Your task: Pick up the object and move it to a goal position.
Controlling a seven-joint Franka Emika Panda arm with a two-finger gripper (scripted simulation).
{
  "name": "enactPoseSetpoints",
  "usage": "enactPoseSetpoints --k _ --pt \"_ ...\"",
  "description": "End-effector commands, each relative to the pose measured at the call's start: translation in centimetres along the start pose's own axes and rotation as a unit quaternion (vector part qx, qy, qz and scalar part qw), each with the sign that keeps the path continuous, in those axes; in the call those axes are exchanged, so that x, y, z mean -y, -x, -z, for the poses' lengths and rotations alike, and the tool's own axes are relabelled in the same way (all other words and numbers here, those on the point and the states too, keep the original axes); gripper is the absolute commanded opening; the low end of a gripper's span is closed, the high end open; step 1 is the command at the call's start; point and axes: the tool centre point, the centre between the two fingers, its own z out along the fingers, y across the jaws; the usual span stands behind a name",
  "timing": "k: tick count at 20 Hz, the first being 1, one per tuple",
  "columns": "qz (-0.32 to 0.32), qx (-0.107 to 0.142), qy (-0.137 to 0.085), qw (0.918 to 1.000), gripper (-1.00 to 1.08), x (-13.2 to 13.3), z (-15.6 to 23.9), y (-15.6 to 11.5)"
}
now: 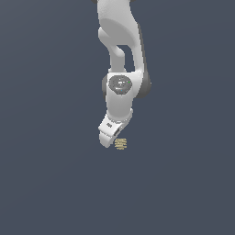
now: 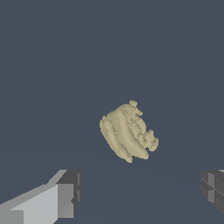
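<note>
We see the arm from a distant exterior camera; our wrist camera looks closely past the end effector (image 2: 139, 192) at the shared object (image 2: 127, 131).

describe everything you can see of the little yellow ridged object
The object is a small pale yellow-tan lump, much smaller than the gripper. In the wrist view it looks like a bunch of curved ridged lobes with a knobbly clump along one edge, matte in finish. It lies alone on the plain dark grey surface. The open fingers stand apart from it, so nothing grips it. In the exterior view it sits just beside the gripper tip.
</note>
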Motion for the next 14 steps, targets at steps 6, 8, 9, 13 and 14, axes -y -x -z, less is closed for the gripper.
enactPoseSetpoints --k 6,8,9,13,14 --pt "0.108 -0.004 -0.002 0.9942 1.00 0.1 -0.8 -0.8" --pt "0.136 -0.006 -0.002 0.9907 1.00 0.1 -1.0 -1.0" --pt "0.149 -0.006 -0.002 0.9888 1.00 0.1 -1.1 -1.1" --pt "0.194 -0.009 -0.002 0.9809 1.00 0.2 -1.5 -1.4" --pt "0.204 -0.010 -0.002 0.9789 1.00 0.2 -1.5 -1.5"
